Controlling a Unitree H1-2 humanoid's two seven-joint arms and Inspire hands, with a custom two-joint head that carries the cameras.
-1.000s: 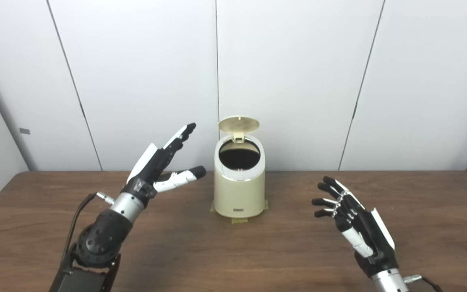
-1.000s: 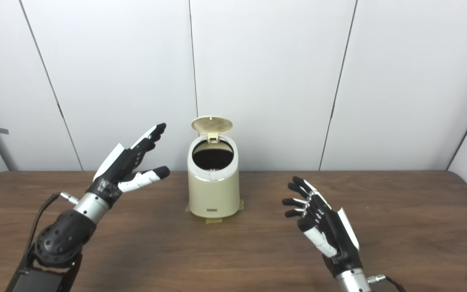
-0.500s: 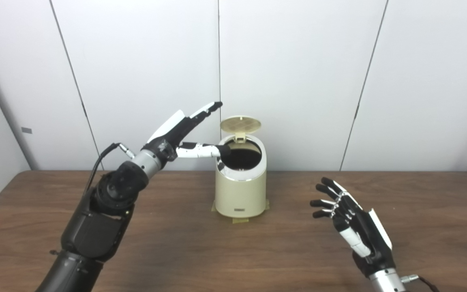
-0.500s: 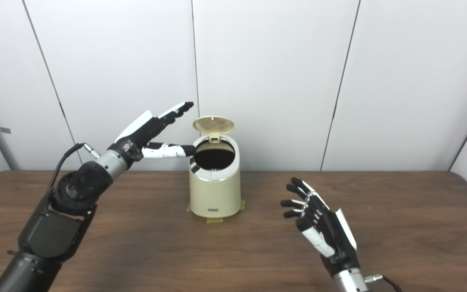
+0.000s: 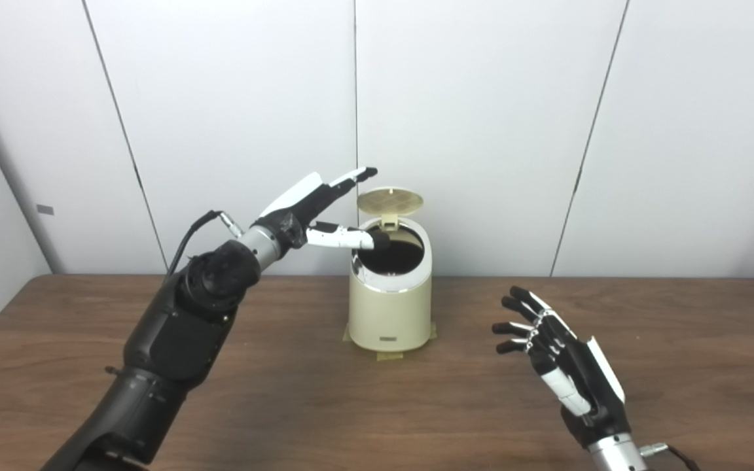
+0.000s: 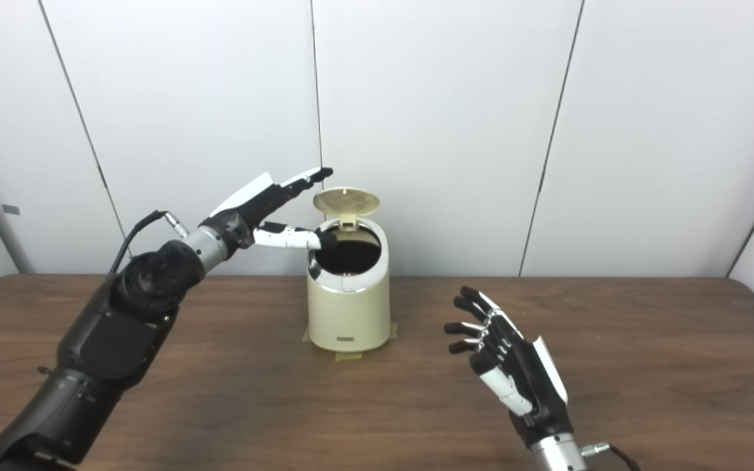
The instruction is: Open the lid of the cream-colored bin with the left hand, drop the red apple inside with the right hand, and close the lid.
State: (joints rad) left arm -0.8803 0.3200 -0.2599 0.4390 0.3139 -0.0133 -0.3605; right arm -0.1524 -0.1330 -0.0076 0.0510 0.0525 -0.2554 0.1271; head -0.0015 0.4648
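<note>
The cream-colored bin [image 5: 390, 314] stands mid-table near the wall, its round lid [image 5: 390, 199] tipped up at the back and its dark mouth showing. My left hand [image 5: 315, 209] is raised beside the bin's upper left, open, fingers stretched toward the lid's left edge and thumb tip over the rim. My right hand [image 5: 563, 363] hovers low over the table to the bin's right, open with fingers spread, holding nothing. No red apple shows in either view.
The brown wooden table [image 5: 285, 405] runs the full width, backed by white wall panels [image 5: 482, 131]. Tape patches [image 5: 387, 355] lie under the bin's base.
My left arm has risen from the table's left and reached to the bin's rim and lid. The right hand drifted slightly left. The lid stays up.
</note>
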